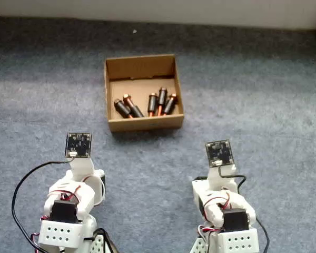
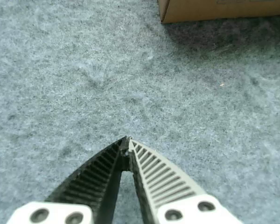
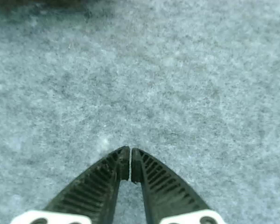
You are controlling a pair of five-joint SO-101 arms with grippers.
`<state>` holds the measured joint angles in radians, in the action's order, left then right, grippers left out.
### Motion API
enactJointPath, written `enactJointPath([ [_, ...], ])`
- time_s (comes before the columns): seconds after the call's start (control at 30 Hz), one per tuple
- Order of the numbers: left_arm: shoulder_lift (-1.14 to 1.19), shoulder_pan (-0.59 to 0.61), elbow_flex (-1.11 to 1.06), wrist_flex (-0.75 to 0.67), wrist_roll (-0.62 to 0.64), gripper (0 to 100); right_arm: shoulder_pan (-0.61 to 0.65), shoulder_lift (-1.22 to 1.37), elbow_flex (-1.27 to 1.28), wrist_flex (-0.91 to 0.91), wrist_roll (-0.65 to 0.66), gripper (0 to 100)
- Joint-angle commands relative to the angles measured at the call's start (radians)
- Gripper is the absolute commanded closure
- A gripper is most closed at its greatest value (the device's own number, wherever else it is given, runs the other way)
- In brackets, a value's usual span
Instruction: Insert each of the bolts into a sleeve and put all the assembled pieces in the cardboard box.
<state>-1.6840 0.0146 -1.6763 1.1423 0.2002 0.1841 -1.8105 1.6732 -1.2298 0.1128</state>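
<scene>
The left gripper [image 2: 127,148] is clenched on nothing, its black and white fingers meeting at the tips just above bare tabletop [image 2: 84,79]. The right gripper [image 3: 130,156] is likewise clenched and holds nothing, with its two black fingers pressed together over the same grey, felt-like cover. In the high view both arms sit folded back at the near edge of the tabletop, the left arm [image 1: 76,192] toward the near-left corner and the right arm [image 1: 221,203] right of the middle, well apart from each other. Beyond them, about midway along the tabletop and nearer its far edge than the arms are, stands the open box [image 1: 111,95]. One of its near corners also shows in the left wrist view [image 2: 214,10], ahead of that gripper and apart from it. Five assembled pieces [image 1: 152,104] lie on the box floor, all in its near half. Each is a dark sleeve [image 1: 134,109] with a copper-coloured bolt [image 1: 127,98] showing at the end. Two lie slanted side by side by the left wall, touching or nearly so. The other three lie close together toward the right wall, pointing roughly from near to far, and the rightmost of them leans a little.
</scene>
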Motion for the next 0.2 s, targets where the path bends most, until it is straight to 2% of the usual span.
enactJointPath([
  [0.0,-0.008,0.008,-0.025,0.003,-0.005,99,-0.012,-0.005,0.142,-0.005,0.012,99.3],
  [0.17,-0.008,0.008,-0.025,0.003,-0.005,99,-0.012,-0.005,0.142,-0.005,0.012,99.3],
])
